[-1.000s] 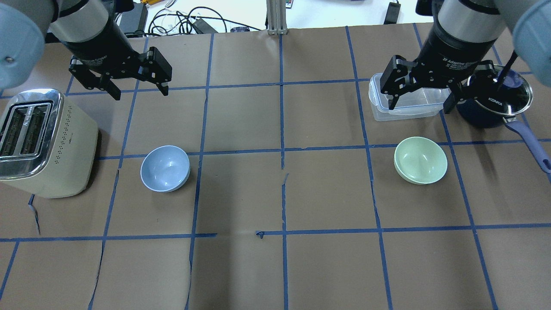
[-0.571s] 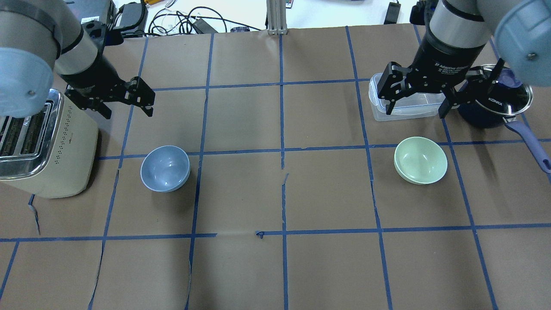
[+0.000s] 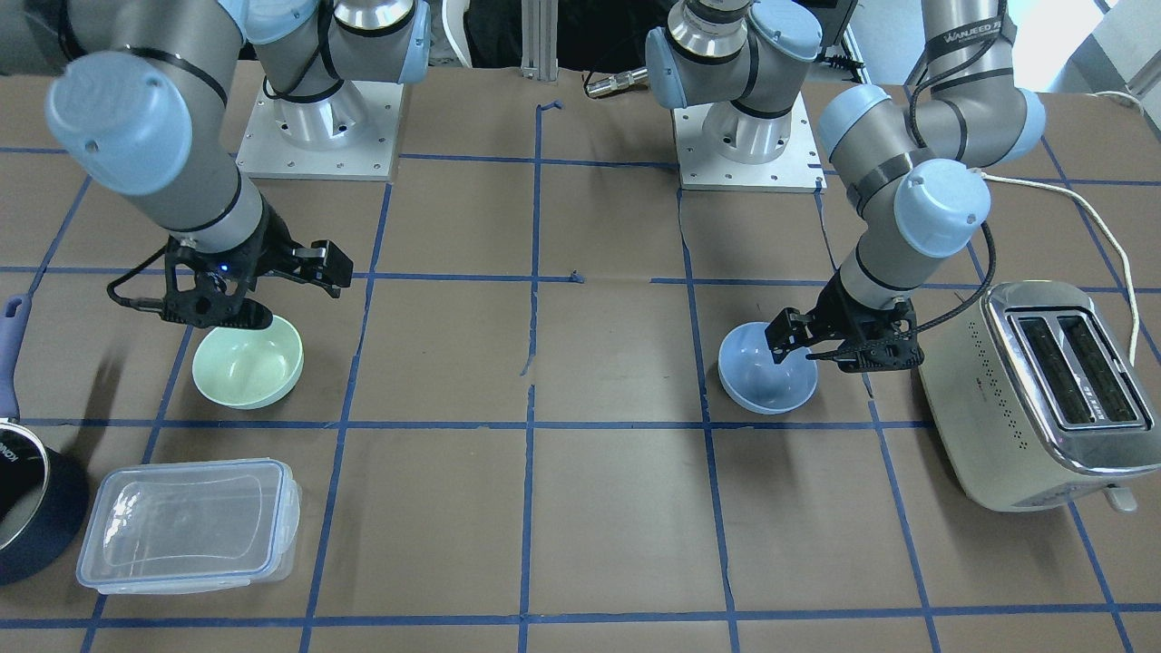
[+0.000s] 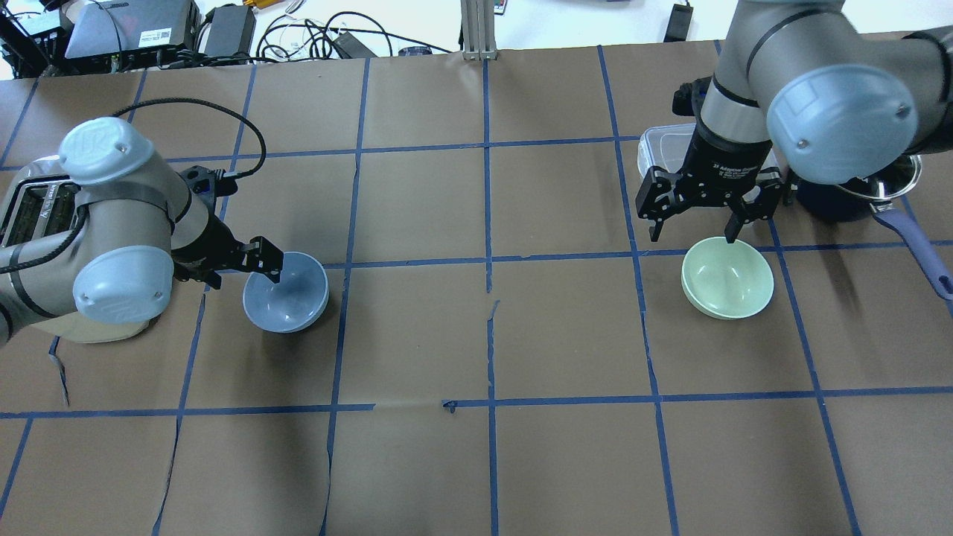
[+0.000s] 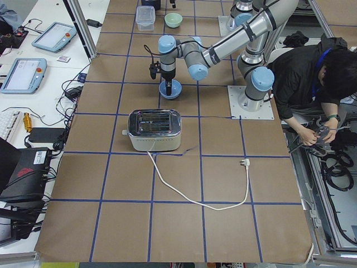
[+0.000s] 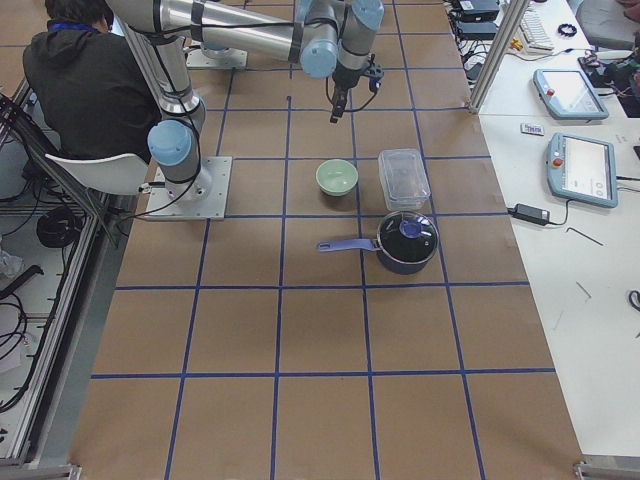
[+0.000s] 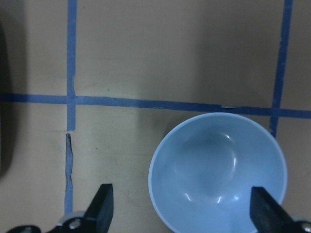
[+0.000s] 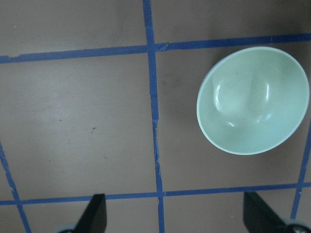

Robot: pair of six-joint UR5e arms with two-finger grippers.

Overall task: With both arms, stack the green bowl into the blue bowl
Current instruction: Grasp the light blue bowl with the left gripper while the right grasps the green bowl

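Note:
The blue bowl [image 4: 286, 292] sits upright on the table's left half, also in the front view [image 3: 767, 370] and left wrist view [image 7: 217, 170]. My left gripper [image 4: 242, 272] is open and low over the bowl's toaster-side rim, one finger over the bowl's inside and the other outside it. The green bowl [image 4: 727, 277] sits upright on the right half, also in the front view [image 3: 248, 366] and right wrist view [image 8: 252, 99]. My right gripper [image 4: 694, 232] is open and empty, still high above the table near the green bowl, both fingertips clear of its rim.
A cream toaster [image 3: 1043, 390] stands close beside the left arm and the blue bowl. A clear lidded container [image 3: 186, 526] and a dark navy pot [image 4: 886, 179] with a long handle [image 4: 919, 249] stand behind the green bowl. Blue tape lines grid the brown table.
Both arms have come down, each toward its own bowl. Both grippers stay open. The bowls have not moved.

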